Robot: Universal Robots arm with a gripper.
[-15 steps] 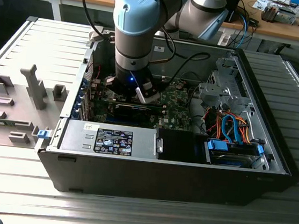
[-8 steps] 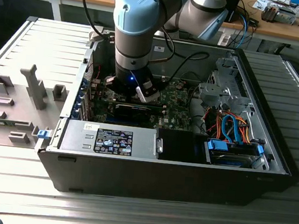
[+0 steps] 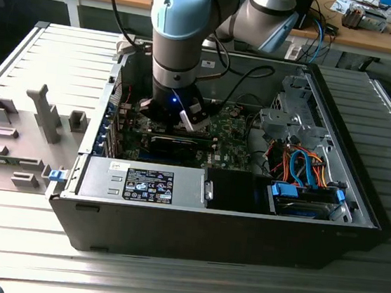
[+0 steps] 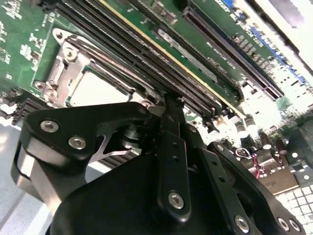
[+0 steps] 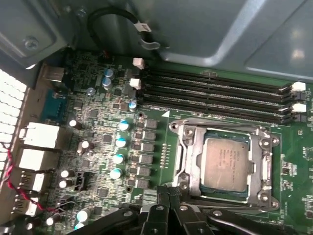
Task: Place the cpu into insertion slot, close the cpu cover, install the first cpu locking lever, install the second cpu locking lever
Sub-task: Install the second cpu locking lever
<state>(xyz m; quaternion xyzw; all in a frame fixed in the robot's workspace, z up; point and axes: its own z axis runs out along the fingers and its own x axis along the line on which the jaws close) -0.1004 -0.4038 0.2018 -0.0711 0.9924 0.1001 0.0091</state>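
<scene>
— Scanning from the exterior view's left, we see the grey fixture tray well apart from the work, then the open computer case, and our arm reaching straight down onto the motherboard inside it.

— Where do we find the chip?

— Seated already: in the first wrist view the cpu lies flat in the insertion slot, with the cpu cover folded down around it, its opening framing the metal top. We judge the placing done and the cover shut.

— And our claw?

— Our gripper sits just beside the socket's edge, fingers pressed together with nothing between them. The second wrist view agrees: the fingertips meet at a narrow point near the memory slots, with the cpu just beyond. We'd guess that closed tip suits pushing a thin locking lever rather than grasping; whether a lever is latched, we cannot tell.
</scene>
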